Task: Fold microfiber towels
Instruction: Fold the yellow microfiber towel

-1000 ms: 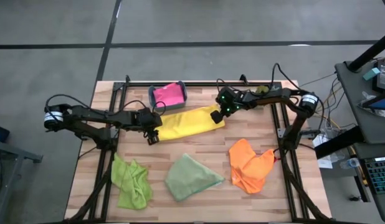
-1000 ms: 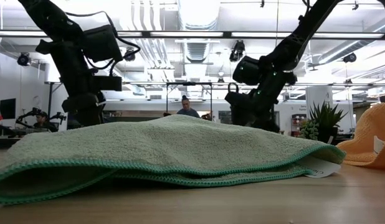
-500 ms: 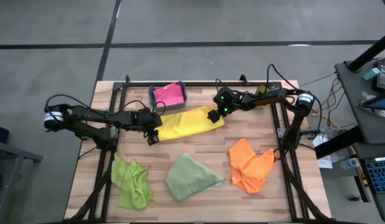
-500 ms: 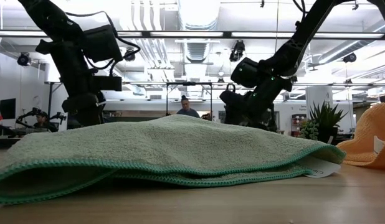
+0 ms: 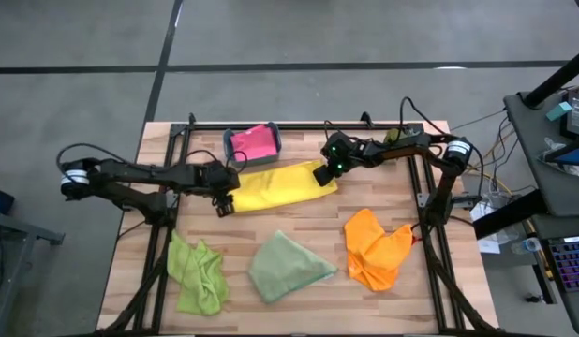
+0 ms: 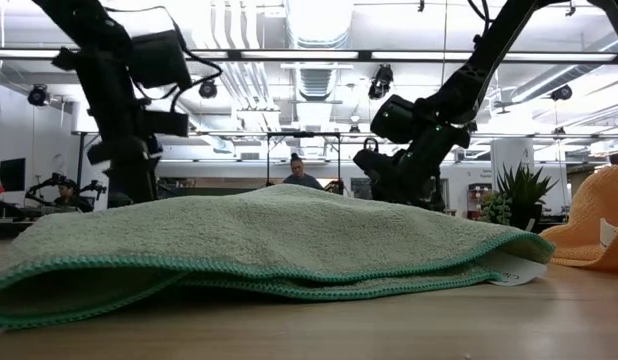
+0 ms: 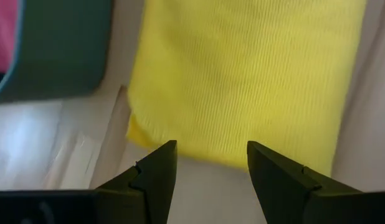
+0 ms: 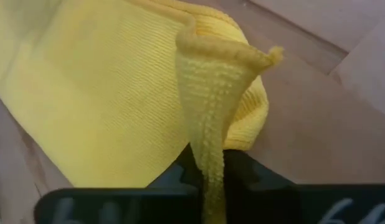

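Note:
The yellow towel (image 5: 280, 184) lies folded into a long strip on the table's far middle. My right gripper (image 5: 324, 173) is shut on its right end (image 8: 208, 174). My left gripper (image 5: 224, 201) stands open just off the strip's left end; in the left wrist view the gripper (image 7: 211, 171) has the yellow cloth (image 7: 242, 81) just ahead of its fingertips and touches nothing. A pink towel (image 5: 255, 140) sits in the teal bin (image 5: 231, 152). The lime green towel (image 5: 198, 273), the sage green towel (image 5: 285, 266) and the orange towel (image 5: 376, 247) lie crumpled along the near side. My right gripper pinches a raised fold at the yellow towel's right end (image 8: 208, 124) between its two fingers, with more than one layer in the pinch. It comes slanting down from the table's right side. The fold stands up as a narrow ridge, and the rest of the towel lies flat on the table.
The teal bin (image 7: 55, 56) stands close to my left gripper, on the far side of the yellow strip's left end. The low view shows the sage green towel (image 6: 269, 240) up close, a small plant (image 6: 519, 195) at the right, and a person far behind the table.
My right gripper has moved a little toward the table's left, onto the yellow towel's right end, and shut on it, drawing up a ridge of cloth. My left gripper has shifted slightly toward the table's left edge and stays open.

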{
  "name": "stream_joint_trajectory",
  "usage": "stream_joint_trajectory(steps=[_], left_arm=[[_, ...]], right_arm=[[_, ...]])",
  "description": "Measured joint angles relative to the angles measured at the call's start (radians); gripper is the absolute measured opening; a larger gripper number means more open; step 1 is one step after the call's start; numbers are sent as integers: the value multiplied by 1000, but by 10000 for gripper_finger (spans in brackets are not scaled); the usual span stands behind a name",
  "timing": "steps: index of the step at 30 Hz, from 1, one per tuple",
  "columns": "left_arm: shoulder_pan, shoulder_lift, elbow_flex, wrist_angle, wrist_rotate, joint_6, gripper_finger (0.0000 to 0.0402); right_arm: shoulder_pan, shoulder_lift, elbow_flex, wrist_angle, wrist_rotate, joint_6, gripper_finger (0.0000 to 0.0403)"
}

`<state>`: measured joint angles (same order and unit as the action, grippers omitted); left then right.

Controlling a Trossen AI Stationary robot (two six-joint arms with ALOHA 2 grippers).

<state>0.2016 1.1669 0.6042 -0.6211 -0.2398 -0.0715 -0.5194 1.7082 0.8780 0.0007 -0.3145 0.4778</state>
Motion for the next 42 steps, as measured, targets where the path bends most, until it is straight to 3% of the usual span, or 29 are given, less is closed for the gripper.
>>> stream_joint_trajectory(steps=[7, 11, 20, 24, 29, 36, 42], left_arm=[[0, -89, -22, -26, 0, -36, 180], [0, -83, -40, -5, 1, -72, 180], [-1, 53, -48, 150, 52, -46, 180], [-1, 120, -47, 241, 79, -18, 180], [-2, 179, -47, 362, 144, 26, 180], [0, 237, -47, 471, 144, 47, 180], [0, 308, -47, 581, 141, 53, 180]], right_arm=[[-2, -79, 1, -90, 8, -9, 13], [-5, -173, 2, -209, 69, -25, 13], [-11, -395, 55, -555, 222, -59, 13], [-11, -427, 92, -602, 237, -26, 12], [4, -370, 123, -582, 237, 14, 11], [76, -194, 157, -423, 178, 46, 11], [130, -44, 272, -340, 128, 39, 11]])
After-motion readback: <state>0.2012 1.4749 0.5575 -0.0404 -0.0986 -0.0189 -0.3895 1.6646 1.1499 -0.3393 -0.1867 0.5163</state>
